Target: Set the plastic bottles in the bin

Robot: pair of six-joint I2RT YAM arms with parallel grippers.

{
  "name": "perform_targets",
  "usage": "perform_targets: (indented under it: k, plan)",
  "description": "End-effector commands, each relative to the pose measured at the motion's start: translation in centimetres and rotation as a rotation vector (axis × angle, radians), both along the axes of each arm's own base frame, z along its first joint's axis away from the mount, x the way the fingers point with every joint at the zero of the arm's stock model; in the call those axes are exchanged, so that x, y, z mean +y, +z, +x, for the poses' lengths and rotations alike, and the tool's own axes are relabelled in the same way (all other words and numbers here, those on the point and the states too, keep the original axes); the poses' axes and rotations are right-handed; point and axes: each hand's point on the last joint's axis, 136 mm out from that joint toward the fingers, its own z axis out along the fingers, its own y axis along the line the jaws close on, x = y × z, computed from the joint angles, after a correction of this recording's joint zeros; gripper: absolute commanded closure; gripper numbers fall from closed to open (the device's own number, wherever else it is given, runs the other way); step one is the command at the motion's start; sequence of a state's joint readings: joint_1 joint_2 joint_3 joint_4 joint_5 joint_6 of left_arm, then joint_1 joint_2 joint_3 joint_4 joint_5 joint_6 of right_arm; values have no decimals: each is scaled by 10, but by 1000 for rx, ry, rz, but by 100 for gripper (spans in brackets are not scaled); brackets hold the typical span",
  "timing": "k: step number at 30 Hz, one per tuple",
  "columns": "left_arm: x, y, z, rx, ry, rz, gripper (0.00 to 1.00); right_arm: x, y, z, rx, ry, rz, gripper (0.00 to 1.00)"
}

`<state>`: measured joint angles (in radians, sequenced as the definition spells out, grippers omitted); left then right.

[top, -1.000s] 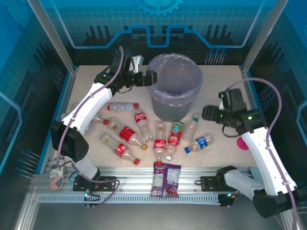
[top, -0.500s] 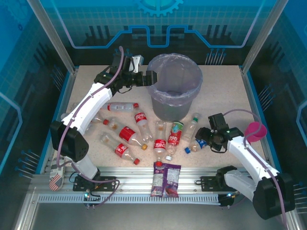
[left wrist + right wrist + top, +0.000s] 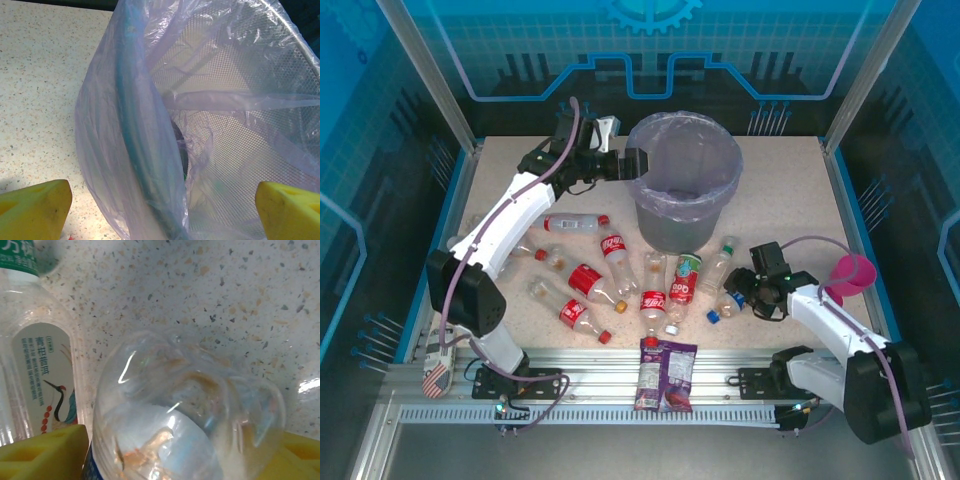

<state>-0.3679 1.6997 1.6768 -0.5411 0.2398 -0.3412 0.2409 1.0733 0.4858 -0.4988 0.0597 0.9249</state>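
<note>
Left gripper (image 3: 631,165): I see its fingers (image 3: 35,206) spread wide, astride the bagged rim of the bin (image 3: 670,228), holding nothing.
Left risk: any pull from here could snag the lilac liner (image 3: 135,125) or tip the bin.
Plastic bottles (image 3: 585,280): loose on the table, in front of the bin.
Right gripper (image 3: 746,290): low over the blue-labelled bottle (image 3: 190,415), its base between the yellow pads (image 3: 42,450); I cannot tell whether they press it.
Right risk: closing off-centre may squirt this slick bottle out against the crane-label bottle (image 3: 42,370) just beside it.
</note>
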Motion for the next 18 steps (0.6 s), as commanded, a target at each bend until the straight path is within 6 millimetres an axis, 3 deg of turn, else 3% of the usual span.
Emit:
perform_targets:
  k: [1, 7, 18]
  plan:
    - [-4, -7, 4, -5, -4, 13, 4, -5, -3, 4, -12, -32, -8, 23]
    - [-4, -10, 5, -1, -2, 6, 5, -9, -4, 8, -20, -33, -24, 30]
    - [-7, -11, 4, 11, -22, -3, 4, -23, 40, 16, -111, -2, -108, 40]
